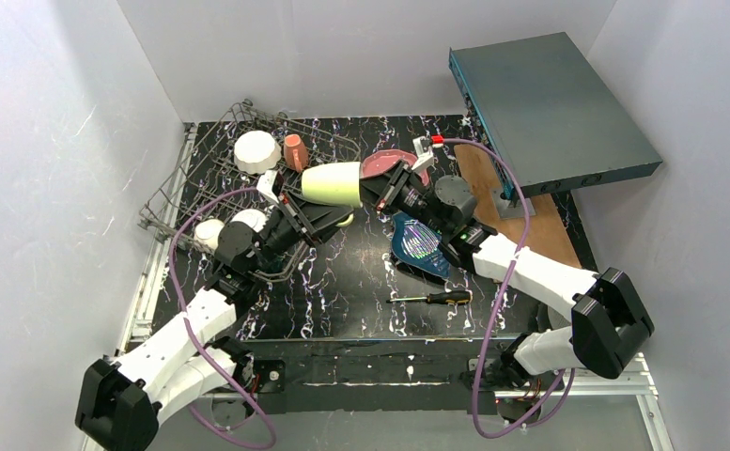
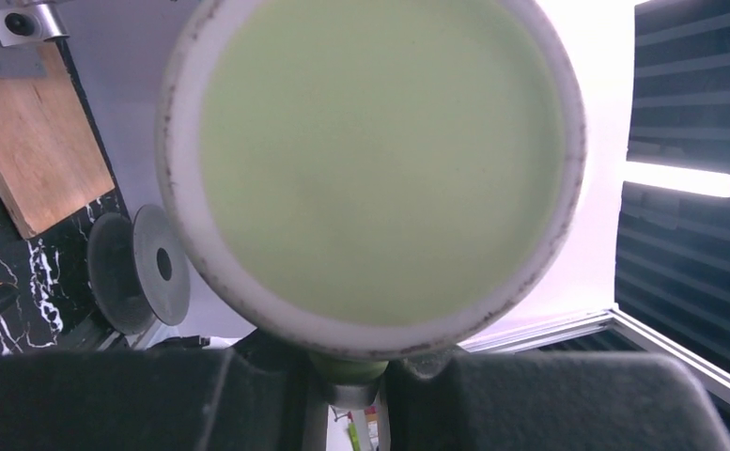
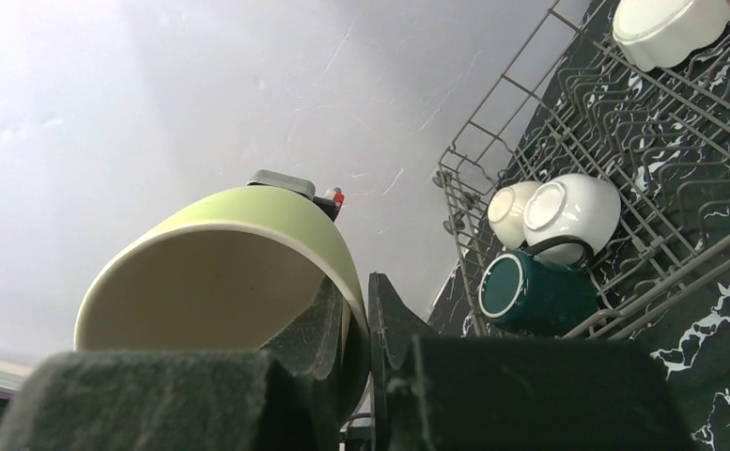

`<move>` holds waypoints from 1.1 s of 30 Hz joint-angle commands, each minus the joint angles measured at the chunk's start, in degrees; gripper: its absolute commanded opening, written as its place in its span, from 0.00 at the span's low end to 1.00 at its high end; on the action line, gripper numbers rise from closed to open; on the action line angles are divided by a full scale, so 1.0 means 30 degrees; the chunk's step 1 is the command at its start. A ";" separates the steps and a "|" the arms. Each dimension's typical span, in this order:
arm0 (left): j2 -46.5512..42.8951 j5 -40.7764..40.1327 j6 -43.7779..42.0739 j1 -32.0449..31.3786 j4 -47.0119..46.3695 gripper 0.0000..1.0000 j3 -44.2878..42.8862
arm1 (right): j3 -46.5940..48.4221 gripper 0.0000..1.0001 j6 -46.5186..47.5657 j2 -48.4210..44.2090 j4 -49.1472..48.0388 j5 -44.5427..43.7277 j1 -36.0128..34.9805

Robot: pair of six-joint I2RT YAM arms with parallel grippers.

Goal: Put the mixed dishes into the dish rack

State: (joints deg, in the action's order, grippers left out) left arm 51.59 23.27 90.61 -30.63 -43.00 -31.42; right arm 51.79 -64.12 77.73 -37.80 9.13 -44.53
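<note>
A yellow-green mug (image 1: 333, 183) hangs on its side in mid-air above the black marbled surface (image 1: 342, 310), just right of the dish rack (image 1: 168, 193), caught between two robot arms. The right arm's fingers (image 3: 394, 324) are closed on the mug's wall at the rim, one inside the mouth and one outside. The left arm's fingers (image 2: 154, 404) sit below the mug's base, set narrowly with a green part, probably the handle, between them. They most likely grip it. This looks like a handover: the rack lies on the left arm's side, so passing the mug across would let that arm reach a slot.

The mug is glossy pale yellow-green outside and cream inside. Its flat green base is ringed by a rough, speckled white foot. It is empty.

The grey wire rack already holds a white bowl (image 1: 256, 150) and a small salmon cup (image 1: 295, 150) at its far end. At its near end are two upturned white dishes (image 3: 572, 207) and a dark teal mug (image 3: 530, 291). A blue leaf-shaped plate (image 1: 420, 242) and a pink plate (image 1: 386, 164) lie on the surface, not yet loaded.
</note>
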 commanded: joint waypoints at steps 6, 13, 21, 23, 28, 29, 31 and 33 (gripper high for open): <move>-0.2652 -0.1388 -0.7474 0.0197 0.9379 0.00 -0.4002 | 0.1482 0.56 0.2947 0.0103 0.3627 0.0190 -0.0036; -0.3930 -0.4733 -1.3896 0.0221 2.1042 0.00 -0.8147 | 0.2017 0.73 0.5346 0.0277 0.6703 0.0208 0.0161; -0.2535 -0.7925 -1.7753 0.0221 2.5893 0.00 -1.0510 | 0.1603 0.72 0.8389 -0.0878 0.8862 -0.0761 0.0228; -0.1846 -0.8104 -1.8413 0.0221 2.6049 0.00 -1.0811 | 0.1209 0.72 0.9437 -0.1167 0.9043 -0.0883 0.0225; -0.0202 -0.8648 -1.9553 0.0198 2.5831 0.00 -1.1171 | 0.0771 0.72 1.2577 -0.1727 1.0164 -0.2126 0.0226; 0.0278 -0.8676 -1.9804 0.0218 2.5630 0.00 -1.1279 | 0.0627 0.73 1.3224 -0.1858 1.0495 -0.2473 0.0236; 0.1365 -0.8542 -2.0389 0.0219 2.5073 0.00 -1.1866 | 0.0396 0.74 1.3781 -0.2104 1.0796 -0.3425 0.0231; 0.2634 -0.8508 -2.0726 0.0300 2.4730 0.00 -1.2639 | 0.0051 0.75 1.4027 -0.2369 1.0727 -0.3955 0.0241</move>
State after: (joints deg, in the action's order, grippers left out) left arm 55.61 -0.73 33.32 -30.11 37.36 -62.57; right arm 53.78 -28.62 73.03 -6.85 2.81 -43.99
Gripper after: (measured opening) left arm 0.146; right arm 0.737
